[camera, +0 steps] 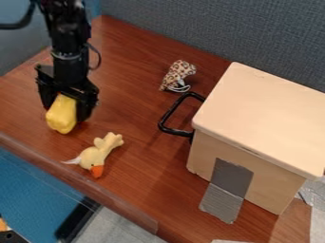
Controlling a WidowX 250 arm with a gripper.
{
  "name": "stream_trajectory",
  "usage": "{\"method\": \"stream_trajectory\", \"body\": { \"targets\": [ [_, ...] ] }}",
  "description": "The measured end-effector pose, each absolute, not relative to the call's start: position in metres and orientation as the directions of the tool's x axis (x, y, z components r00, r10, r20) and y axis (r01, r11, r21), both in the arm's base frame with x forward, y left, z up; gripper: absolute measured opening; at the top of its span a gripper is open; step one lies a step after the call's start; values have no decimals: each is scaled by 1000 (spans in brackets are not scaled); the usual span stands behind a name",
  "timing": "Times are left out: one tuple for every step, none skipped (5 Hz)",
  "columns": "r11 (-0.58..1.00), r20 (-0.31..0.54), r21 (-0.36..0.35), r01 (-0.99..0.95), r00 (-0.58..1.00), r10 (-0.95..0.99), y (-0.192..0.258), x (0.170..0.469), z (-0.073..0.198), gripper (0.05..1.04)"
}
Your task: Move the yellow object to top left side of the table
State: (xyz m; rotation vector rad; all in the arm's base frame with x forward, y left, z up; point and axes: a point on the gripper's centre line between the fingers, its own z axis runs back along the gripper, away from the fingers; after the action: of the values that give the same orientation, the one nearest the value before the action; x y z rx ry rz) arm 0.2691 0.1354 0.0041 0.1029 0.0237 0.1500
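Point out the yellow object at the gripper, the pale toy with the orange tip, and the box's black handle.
Yellow object (pixel 62 115): camera view, middle of its body.
Pale toy (pixel 94 156): camera view, its body.
Black handle (pixel 171 111): camera view, outer bar.

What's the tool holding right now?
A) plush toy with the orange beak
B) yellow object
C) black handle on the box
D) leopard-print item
B: the yellow object sits gripped in the tool, while the plush toy lies apart on the table.
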Motion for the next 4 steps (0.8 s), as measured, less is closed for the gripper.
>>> {"method": "stream_trajectory", "body": {
  "targets": [
    [980, -25, 132, -150, 988, 155, 137, 270, 5, 887],
    [977, -17, 146, -156, 987, 160, 134, 278, 15, 887],
    [982, 81, 88, -168, 984, 161, 130, 309, 34, 887],
    [985, 139, 35, -166, 977, 160, 131, 338, 41, 887]
  ]
}}
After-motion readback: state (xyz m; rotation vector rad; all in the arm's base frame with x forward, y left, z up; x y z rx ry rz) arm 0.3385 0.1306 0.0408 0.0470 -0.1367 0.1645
